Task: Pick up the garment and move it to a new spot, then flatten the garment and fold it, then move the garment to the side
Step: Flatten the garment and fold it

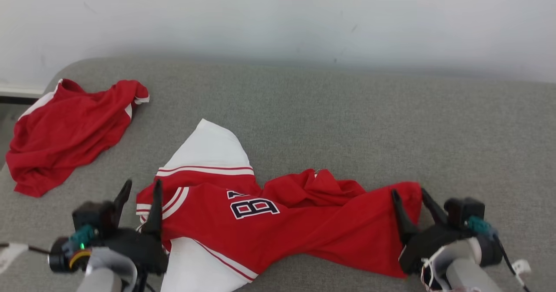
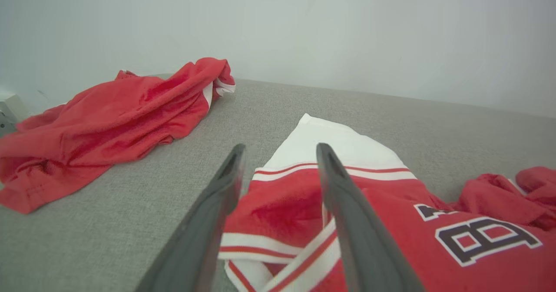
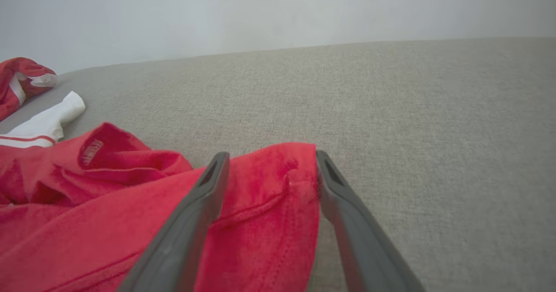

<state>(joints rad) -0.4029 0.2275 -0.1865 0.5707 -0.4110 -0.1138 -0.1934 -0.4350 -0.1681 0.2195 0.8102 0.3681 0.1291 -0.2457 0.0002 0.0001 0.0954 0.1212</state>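
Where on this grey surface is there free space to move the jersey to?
The widest bare patch of the grey surface lies between the wall and the jersey, toward the right. A narrower strip separates the jersey from the red shirt. The near edge is crowded.

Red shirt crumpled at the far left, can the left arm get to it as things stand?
Probably yes: the left gripper stands open, and only bare grey surface lies between it and the red shirt. How far it must stretch I cannot tell.
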